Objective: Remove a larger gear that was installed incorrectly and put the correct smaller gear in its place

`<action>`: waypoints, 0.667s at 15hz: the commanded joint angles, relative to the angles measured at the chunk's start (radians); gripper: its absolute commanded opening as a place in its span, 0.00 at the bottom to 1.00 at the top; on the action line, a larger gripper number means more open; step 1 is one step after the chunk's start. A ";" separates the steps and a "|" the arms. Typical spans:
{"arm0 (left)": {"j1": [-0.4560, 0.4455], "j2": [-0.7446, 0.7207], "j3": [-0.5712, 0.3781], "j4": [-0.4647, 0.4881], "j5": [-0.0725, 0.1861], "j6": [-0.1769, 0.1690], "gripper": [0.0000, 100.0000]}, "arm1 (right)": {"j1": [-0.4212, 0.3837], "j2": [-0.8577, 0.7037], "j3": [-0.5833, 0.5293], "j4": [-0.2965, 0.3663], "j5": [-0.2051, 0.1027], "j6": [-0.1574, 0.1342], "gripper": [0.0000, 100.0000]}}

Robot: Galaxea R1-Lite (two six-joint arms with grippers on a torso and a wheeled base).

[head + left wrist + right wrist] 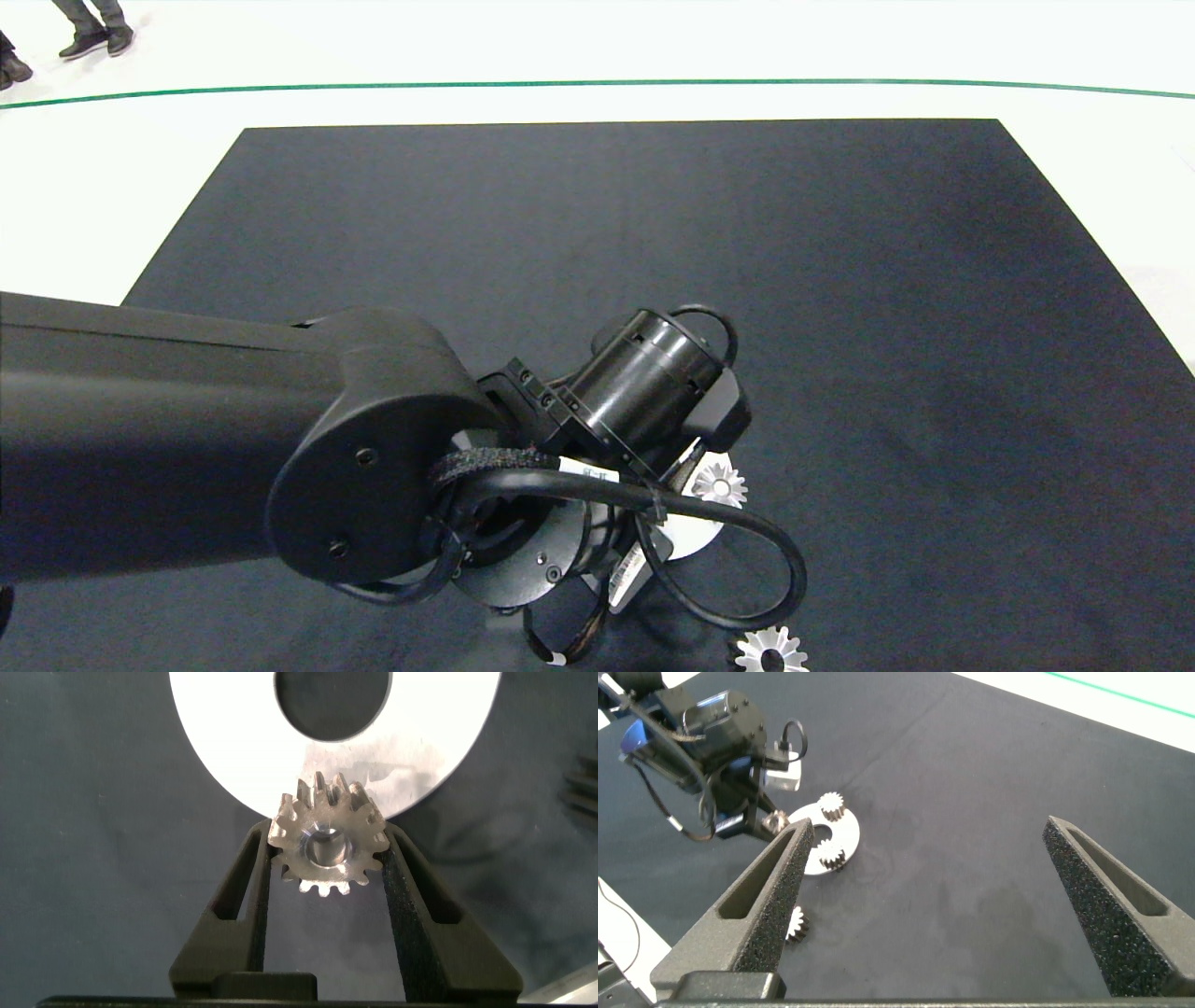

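My left gripper [329,846] is shut on the smaller gear [329,849], silver with short teeth and a round bore. It holds the gear at the rim of the white ring plate [439,747]; contact with the plate cannot be told. In the head view the left arm's wrist hides this grip. The larger gear [770,651], star-like with long teeth, lies on the black mat near the front edge, also visible as the larger gear [796,924] half behind my right finger. My right gripper [934,905] hangs open over bare mat, away from the plate [848,840].
Two other silver gears [831,807] [833,859] sit on the plate; one of these gears [717,483] shows beside the left wrist. Black cables [747,551] loop off the left wrist over the plate. A person's shoes [93,39] stand beyond the table.
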 commanded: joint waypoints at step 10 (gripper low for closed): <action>0.015 -0.020 0.000 0.008 0.004 0.002 0.00 | 0.001 0.000 0.000 0.001 0.006 -0.002 1.00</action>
